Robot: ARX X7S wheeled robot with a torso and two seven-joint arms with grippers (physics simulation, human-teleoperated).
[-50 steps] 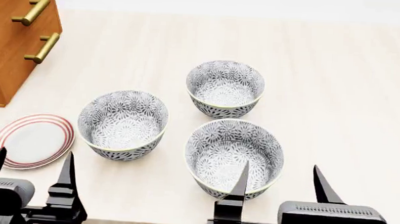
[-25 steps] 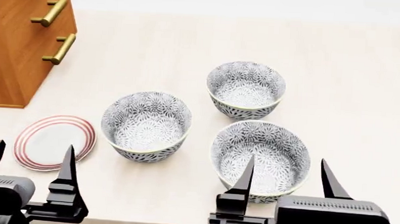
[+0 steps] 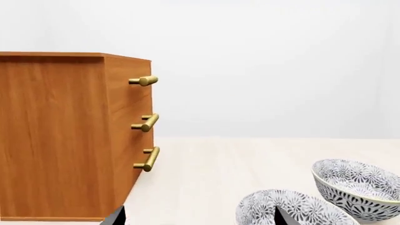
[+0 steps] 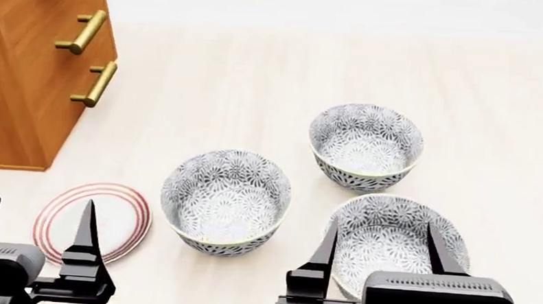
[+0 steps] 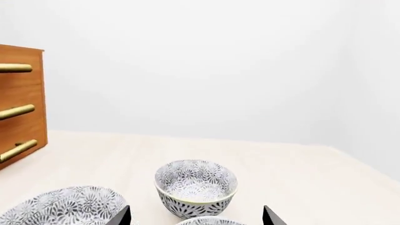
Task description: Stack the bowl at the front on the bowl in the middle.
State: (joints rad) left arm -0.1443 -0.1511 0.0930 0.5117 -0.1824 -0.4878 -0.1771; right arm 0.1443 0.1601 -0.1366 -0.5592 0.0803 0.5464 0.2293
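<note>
Front bowl (image 4: 398, 241) sits at the lower right of my head view, upright on the pale counter (image 4: 256, 76), partly covered by my right pincer (image 4: 384, 247). That pincer's two dark fingers stand wide apart, both over the front bowl's opening, holding nothing. The middle bowl (image 4: 225, 200) sits left of it, near the centre of the frame, and the rear bowl (image 4: 366, 146) lies above and right of centre; all three carry the same grey floral pattern and none touches another. A white plate with red rings (image 4: 94, 221) lies at the lower left, just beside the middle bowl. My left pincer (image 4: 35, 223) hangs at the lower left corner, fingers spread wide and empty, one of them over the plate. A wooden drawer cabinet (image 4: 32, 73) with brass handles fills the upper left.

From my left wrist, the cabinet (image 3: 69, 136) takes up the left half of the frame. Two bowls show at the lower right: the middle bowl (image 3: 293, 211) nearer the bottom edge, the rear bowl (image 3: 356, 187) further right.

From my right wrist, the rear bowl (image 5: 196, 186) stands at lower centre, the middle bowl (image 5: 62, 208) at the lower left, and a sliver of the front bowl's rim (image 5: 209, 220) at the bottom edge between my two fingertips.
</note>
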